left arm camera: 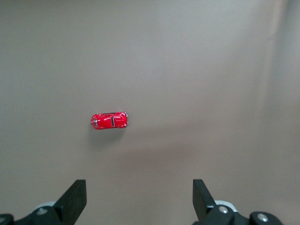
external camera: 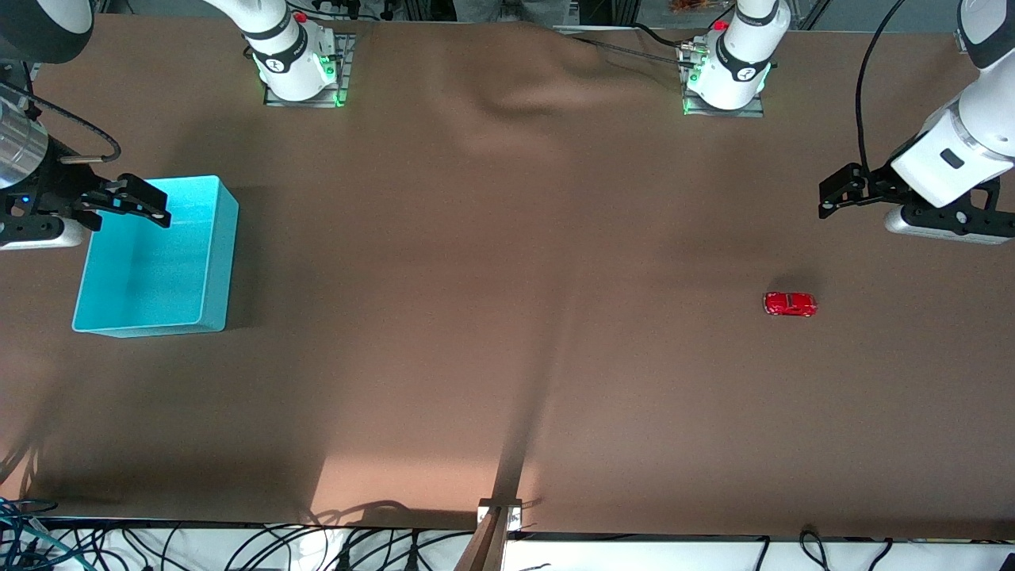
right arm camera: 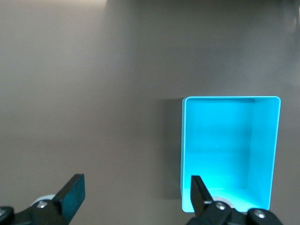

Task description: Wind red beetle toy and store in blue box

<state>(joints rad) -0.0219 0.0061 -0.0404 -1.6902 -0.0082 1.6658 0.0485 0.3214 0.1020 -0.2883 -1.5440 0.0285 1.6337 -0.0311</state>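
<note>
Red beetle toy [external camera: 790, 304]: untouched on brown cloth. Left gripper [external camera: 829, 198], jaws wide, should descend centred, straddling it. Right gripper [external camera: 147, 202], jaws wide, waits over blue box [external camera: 214, 262].

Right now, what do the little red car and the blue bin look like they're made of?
The red beetle toy has a glossy shell with bright highlights, so painted metal or hard plastic; which one is unclear. The blue box looks like smooth moulded plastic, with plain evenly coloured walls and rounded corners.
</note>
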